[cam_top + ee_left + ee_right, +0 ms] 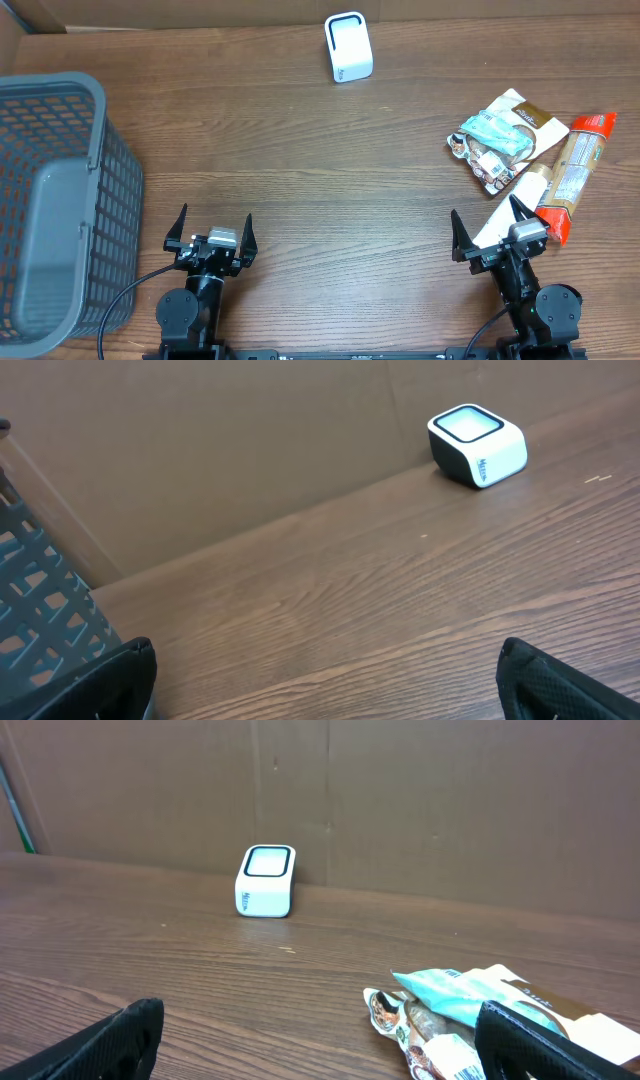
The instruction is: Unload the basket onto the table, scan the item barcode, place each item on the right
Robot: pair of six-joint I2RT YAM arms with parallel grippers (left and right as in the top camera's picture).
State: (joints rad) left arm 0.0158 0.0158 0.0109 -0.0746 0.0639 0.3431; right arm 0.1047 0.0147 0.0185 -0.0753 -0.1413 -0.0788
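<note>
The left claw (214,222) and right claw (486,218) both stand spread and empty at the bottom of the frame. Just above the right claw lies a pile of colourful foil snack packets (520,140). The white boxy barcode scanner (348,47) sits top centre.

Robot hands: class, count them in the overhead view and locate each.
2: left hand lower left, beside the basket; right hand lower right, by the packets. None seems hidden.
</note>
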